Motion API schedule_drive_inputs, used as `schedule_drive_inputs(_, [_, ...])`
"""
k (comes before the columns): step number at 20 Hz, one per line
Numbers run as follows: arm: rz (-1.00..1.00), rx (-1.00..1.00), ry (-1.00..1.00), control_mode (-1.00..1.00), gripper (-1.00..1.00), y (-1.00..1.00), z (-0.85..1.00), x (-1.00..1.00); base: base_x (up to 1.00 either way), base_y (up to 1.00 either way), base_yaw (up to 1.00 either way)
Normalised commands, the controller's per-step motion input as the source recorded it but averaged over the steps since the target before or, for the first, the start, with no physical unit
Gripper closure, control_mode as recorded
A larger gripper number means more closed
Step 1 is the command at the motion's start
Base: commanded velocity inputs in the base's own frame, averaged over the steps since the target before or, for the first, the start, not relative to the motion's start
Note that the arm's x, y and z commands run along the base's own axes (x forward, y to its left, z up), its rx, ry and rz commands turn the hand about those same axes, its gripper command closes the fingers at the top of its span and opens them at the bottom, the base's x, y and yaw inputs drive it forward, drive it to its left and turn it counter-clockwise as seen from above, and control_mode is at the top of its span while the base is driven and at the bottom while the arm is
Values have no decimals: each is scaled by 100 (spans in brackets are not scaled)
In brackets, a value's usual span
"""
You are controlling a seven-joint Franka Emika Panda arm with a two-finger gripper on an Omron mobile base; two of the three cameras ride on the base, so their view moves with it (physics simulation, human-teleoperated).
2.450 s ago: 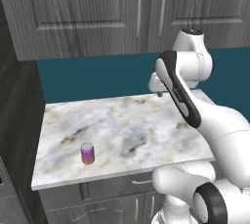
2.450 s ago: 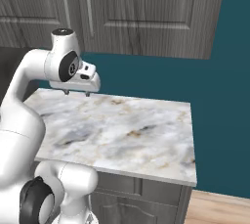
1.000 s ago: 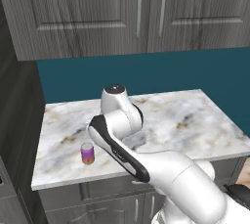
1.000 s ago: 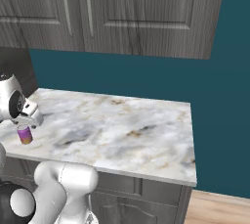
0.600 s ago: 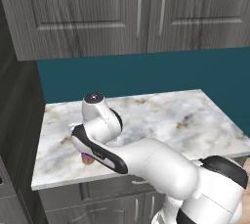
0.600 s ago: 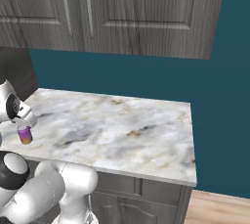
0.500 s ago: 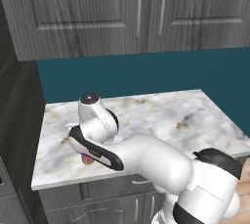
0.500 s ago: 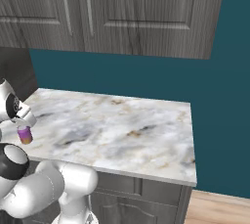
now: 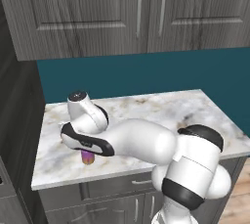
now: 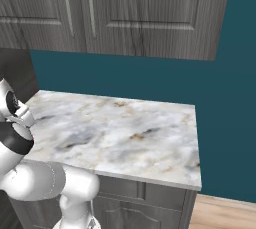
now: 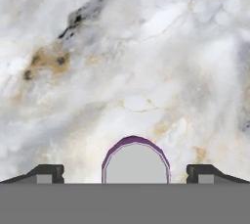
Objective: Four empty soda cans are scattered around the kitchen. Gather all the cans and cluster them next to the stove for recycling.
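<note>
Tool: as it is seen from the hand view, the tool [image 11: 125, 175] is held wide open, one fingertip [image 11: 47, 173] to the left of the can and the other to its right, neither touching it.
Can: the purple can [image 11: 135, 162] is stood upright on the marble surface [image 11: 146, 61], between the fingertips.
Place: the can [image 9: 87, 157] is found near the surface's [image 9: 146, 113] front left, under the arm.
Cabinets: grey cabinets [image 9: 136, 10] are hung above.

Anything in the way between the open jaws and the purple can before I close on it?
Nothing visible. In the hand view the purple can sits centred between the two fingertips, with bare marble counter around it. The gripper stands open, a clear gap on either side of the can.
</note>
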Motion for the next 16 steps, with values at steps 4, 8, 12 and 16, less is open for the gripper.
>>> schedule_drive_inputs(4, [3, -1, 12, -100, -100, 0, -28, 0, 0, 0, 0])
schedule_drive_inputs(8, [3, -1, 7, -100, -100, 0, -29, 0, 0, 0, 0])
schedule_drive_inputs(12, [1, 0, 0, -100, -100, 0, -4, 0, 0, 0, 0])
schedule_drive_inputs(16, [0, 0, 0, -100, -100, 0, -17, 0, 0, 0, 0])
